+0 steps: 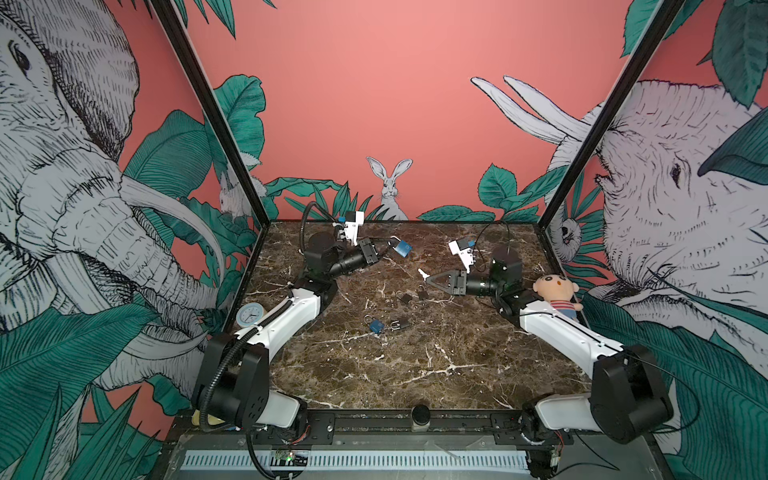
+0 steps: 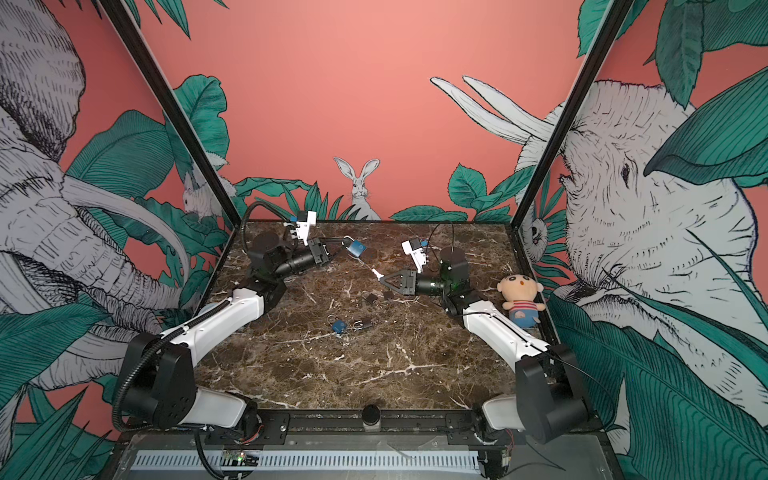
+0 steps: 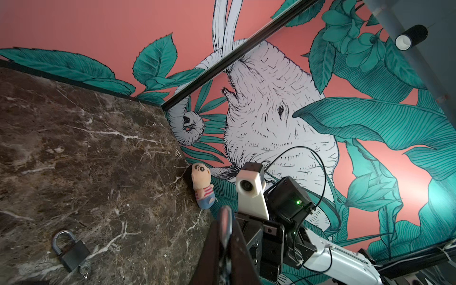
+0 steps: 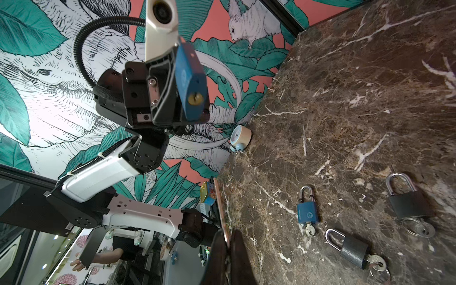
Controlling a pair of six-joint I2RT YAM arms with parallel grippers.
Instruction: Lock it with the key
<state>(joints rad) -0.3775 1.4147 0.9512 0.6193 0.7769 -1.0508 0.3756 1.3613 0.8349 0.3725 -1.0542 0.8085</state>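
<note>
The left hand (image 1: 390,245) is clamped on the large blue padlock (image 1: 403,248), held up off the surface (image 1: 415,374) near its far edge. The right hand (image 1: 429,279) is pinched shut on the key (image 1: 422,274), just short of the lock. I'd square the blade to the brass keyhole (image 4: 196,98), push in slowly, then turn gently. I count five padlocks: this one, a smaller blue padlock (image 1: 376,326) and three black padlocks (image 1: 405,297) lying mid-surface. There's also one plush doll (image 1: 557,291) and one clock (image 1: 249,314).

No writing is legible anywhere; the round emblem on the lying blue padlock (image 4: 307,212) is too blurred.
</note>
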